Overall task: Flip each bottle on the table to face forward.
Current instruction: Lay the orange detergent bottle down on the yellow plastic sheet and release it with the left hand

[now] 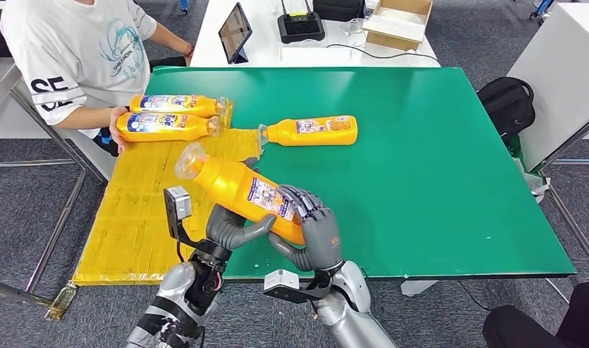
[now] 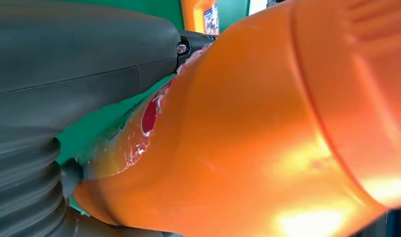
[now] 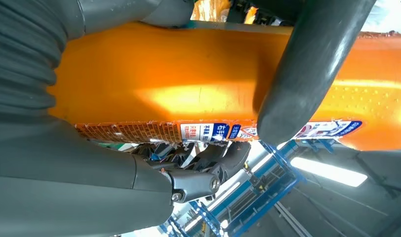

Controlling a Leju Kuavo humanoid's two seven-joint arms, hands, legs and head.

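An orange bottle (image 1: 233, 188) with a clear cap is lifted above the table's near edge, tilted, cap pointing up-left. My right hand (image 1: 313, 228) wraps its lower body over the label, and my left hand (image 1: 230, 227) supports it from beneath. The same bottle shows close up as an orange body (image 2: 267, 138) in the left wrist view and with its label strip (image 3: 188, 98) in the right wrist view. Another orange bottle (image 1: 311, 131) lies on its side mid-table, label up. Two more bottles (image 1: 177, 105) (image 1: 165, 126) lie at the far left.
A person (image 1: 81, 51) sits at the table's far left with a hand (image 1: 117, 130) on the two bottles. A yellow taped strip (image 1: 132, 225) covers the left of the green table (image 1: 437, 181). A tablet, router and cardboard box sit on the white desk behind.
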